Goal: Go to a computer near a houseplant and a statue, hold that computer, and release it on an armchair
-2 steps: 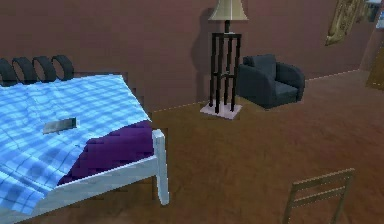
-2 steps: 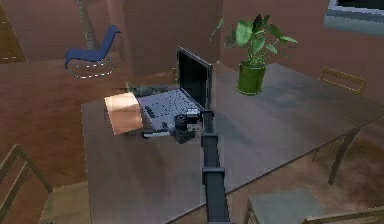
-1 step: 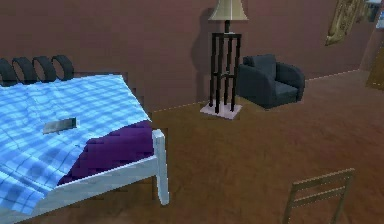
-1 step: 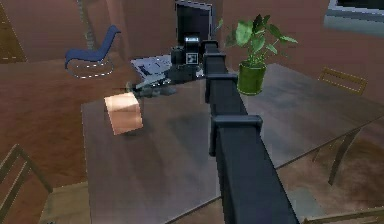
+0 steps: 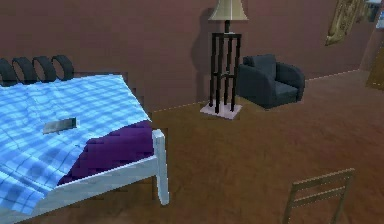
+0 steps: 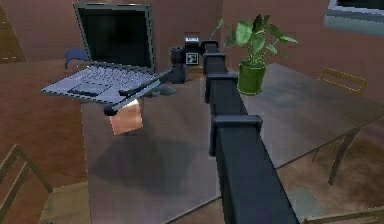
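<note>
Arm side view: the arm [image 6: 238, 140] reaches out over the brown surface [image 6: 180, 150]. The gripper [image 6: 142, 92] is at the near right edge of an open laptop [image 6: 105, 75]. The laptop hangs tilted, clear of the surface, with its left part past the surface's edge, so the gripper holds it. Finger state: cannot tell.
A small salmon-coloured object [image 6: 127, 116] sits just under the laptop's edge; identity unclear.
A houseplant [image 6: 255, 50] in a green pot stands on the surface, to the right of the arm.

Forward view: a dark blue armchair [image 5: 270, 82] stands by the far wall, just beside a floor lamp [image 5: 227, 60] on a dark stand. A bed [image 5: 70, 140] with a blue checked cover is at the left.
</note>
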Tool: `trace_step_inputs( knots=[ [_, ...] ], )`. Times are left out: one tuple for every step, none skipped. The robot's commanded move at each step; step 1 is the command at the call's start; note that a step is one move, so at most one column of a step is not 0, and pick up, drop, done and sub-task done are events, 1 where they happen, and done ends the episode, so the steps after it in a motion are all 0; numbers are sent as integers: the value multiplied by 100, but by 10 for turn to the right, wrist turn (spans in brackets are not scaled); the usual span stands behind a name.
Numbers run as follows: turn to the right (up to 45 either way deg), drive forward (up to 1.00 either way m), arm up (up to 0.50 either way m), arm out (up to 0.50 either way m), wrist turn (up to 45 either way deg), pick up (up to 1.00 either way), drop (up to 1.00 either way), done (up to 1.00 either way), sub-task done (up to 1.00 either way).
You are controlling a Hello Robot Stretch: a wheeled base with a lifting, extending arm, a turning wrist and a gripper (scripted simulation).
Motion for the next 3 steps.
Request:
trace_step_inputs(
  knots=[
    [0,0,0,0,-450,0,0,0,0],
    [0,0,0,-42,0,0,0,0,0],
    [-450,0,0,0,0,0,0,0,0]
  ],
)
